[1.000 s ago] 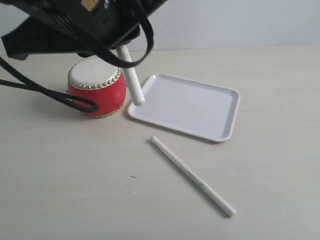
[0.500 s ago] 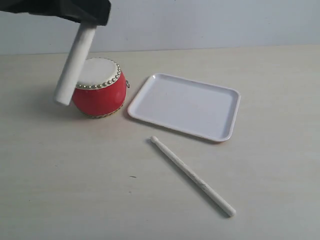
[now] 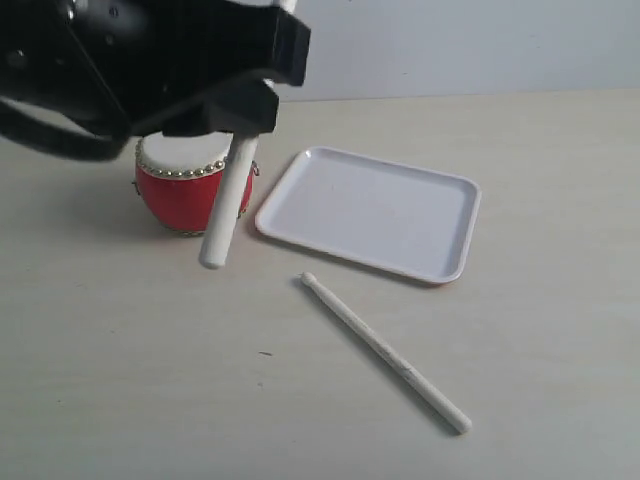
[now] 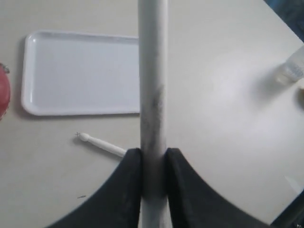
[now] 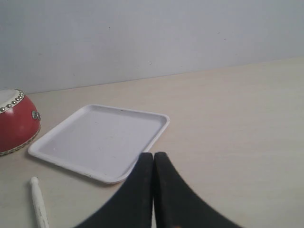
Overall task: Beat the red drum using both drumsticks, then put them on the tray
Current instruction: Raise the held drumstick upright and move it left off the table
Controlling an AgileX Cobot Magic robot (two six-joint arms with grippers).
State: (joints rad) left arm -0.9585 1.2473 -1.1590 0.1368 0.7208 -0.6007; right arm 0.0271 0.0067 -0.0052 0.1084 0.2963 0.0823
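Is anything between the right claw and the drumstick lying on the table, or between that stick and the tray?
Nothing visible. The right claw, shut and empty, has only bare table between it and the loose drumstick. Bare table also separates that stick from the tray, which has nothing on it.

You have a pale wood-grain tabletop (image 3: 560,200) before a plain light wall (image 3: 450,45). A tiny dark speck (image 3: 264,353) lies on it, and a blurred clear container (image 4: 291,72) stands near its edge.
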